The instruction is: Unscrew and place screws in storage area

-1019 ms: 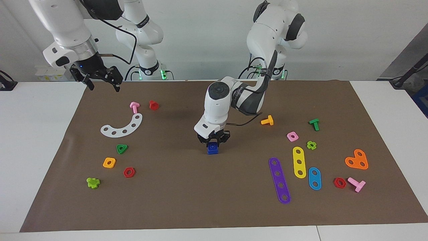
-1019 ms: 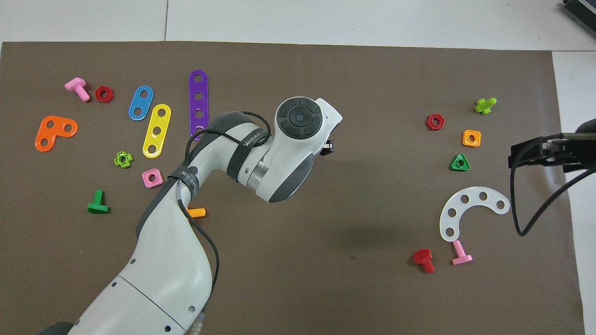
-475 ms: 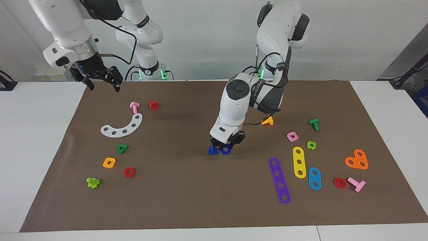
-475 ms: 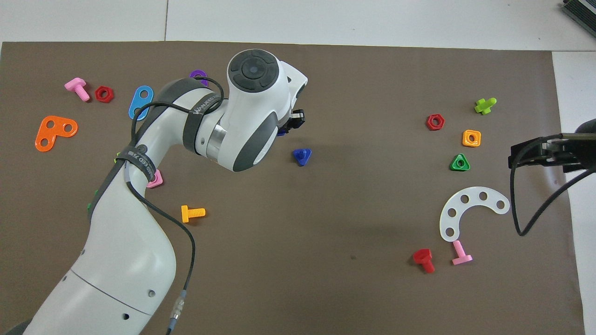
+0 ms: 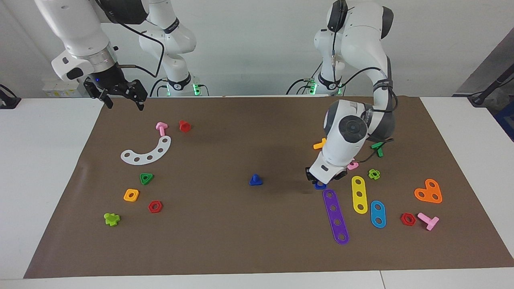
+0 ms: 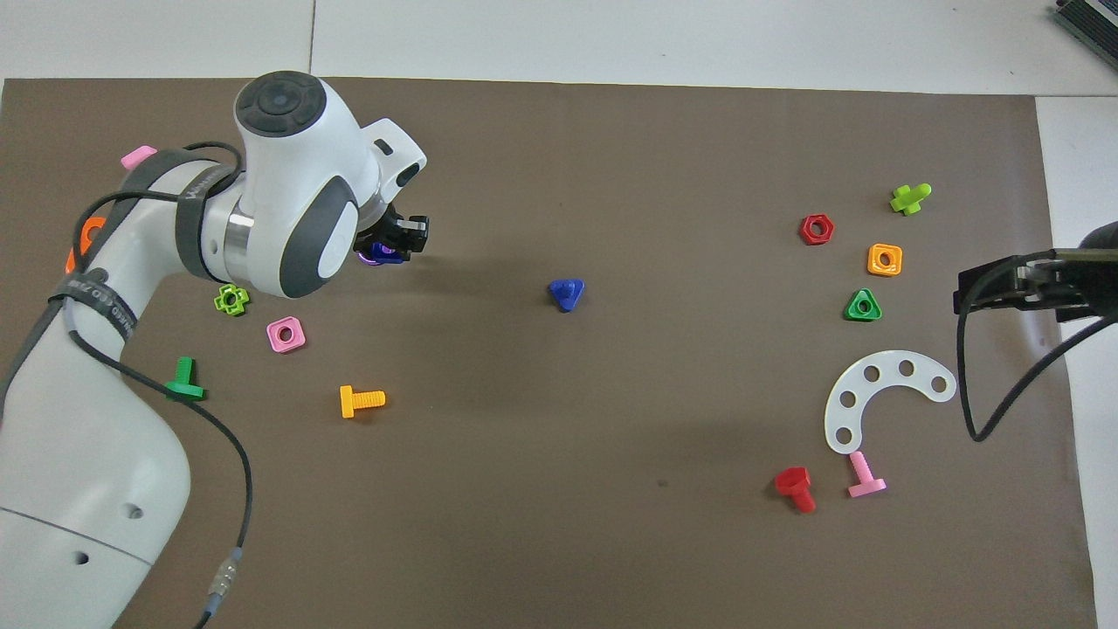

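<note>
Facing view is showing me the left tool (image 5: 321,179) pinching the blue square nut (image 5: 320,185) low over the brown mat (image 5: 225,241), right at the robot-side end of the purple four-hole strip (image 5: 336,216), toward the left arm's end of the bench. Whether the nut is touching the mat I cannot tell. The blue triangular-head bolt (image 5: 255,180) is sitting alone near the middle of the mat, head down and stem up, well apart from the nut, so I am judging the unscrewing as done and the putting-away as under way.

The right tool (image 5: 122,95) is waiting with its fingers spread above the mat's edge at the right arm's end, over nothing in particular.

I am reckoning both blue pieces as light, stiff, smooth plastic, likely to skid or pop out of a hard squeeze. The nut is suiting a grip across two flat sides. For the bolt, I am planning to take it by the upright stem, or across the triangular head, one finger on a flat edge, since the corners are offering poor purchase. Nearby lie a yellow three-hole strip (image 5: 359,194) and a pink square nut (image 5: 353,164), so I am minding the clearance.
</note>
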You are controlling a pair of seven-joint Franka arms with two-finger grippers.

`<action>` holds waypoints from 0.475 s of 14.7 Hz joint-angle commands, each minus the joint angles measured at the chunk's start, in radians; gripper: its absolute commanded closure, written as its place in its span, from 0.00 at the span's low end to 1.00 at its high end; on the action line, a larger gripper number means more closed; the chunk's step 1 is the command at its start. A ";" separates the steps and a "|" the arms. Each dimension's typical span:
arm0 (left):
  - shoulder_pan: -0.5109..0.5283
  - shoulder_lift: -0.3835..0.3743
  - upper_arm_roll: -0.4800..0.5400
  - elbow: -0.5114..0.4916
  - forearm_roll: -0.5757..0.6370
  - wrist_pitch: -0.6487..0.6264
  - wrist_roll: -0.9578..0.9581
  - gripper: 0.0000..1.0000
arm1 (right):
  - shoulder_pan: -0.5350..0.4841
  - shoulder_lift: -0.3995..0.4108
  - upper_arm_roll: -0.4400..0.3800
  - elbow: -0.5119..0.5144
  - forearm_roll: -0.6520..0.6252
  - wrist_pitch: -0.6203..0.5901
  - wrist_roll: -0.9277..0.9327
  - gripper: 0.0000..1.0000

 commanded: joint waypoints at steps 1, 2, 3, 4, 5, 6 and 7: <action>0.052 -0.154 -0.006 -0.267 -0.015 0.117 0.137 0.66 | -0.009 -0.016 0.006 -0.022 0.015 0.027 0.003 0.00; 0.064 -0.178 -0.004 -0.334 -0.015 0.172 0.166 0.66 | -0.009 -0.016 0.006 -0.023 0.015 0.026 0.004 0.00; 0.072 -0.195 -0.004 -0.394 -0.015 0.229 0.187 0.65 | -0.009 -0.016 0.006 -0.023 0.015 0.026 0.004 0.00; 0.078 -0.211 -0.004 -0.456 -0.015 0.290 0.194 0.65 | -0.011 -0.016 0.006 -0.023 0.015 0.026 0.004 0.00; 0.080 -0.217 -0.004 -0.490 -0.015 0.345 0.194 0.59 | -0.011 -0.016 0.006 -0.025 0.015 0.026 0.004 0.00; 0.081 -0.215 -0.004 -0.490 -0.015 0.367 0.194 0.44 | -0.011 -0.018 0.005 -0.028 0.015 0.026 0.004 0.00; 0.080 -0.214 -0.004 -0.479 -0.015 0.370 0.194 0.19 | -0.012 -0.018 0.005 -0.029 0.015 0.026 0.003 0.00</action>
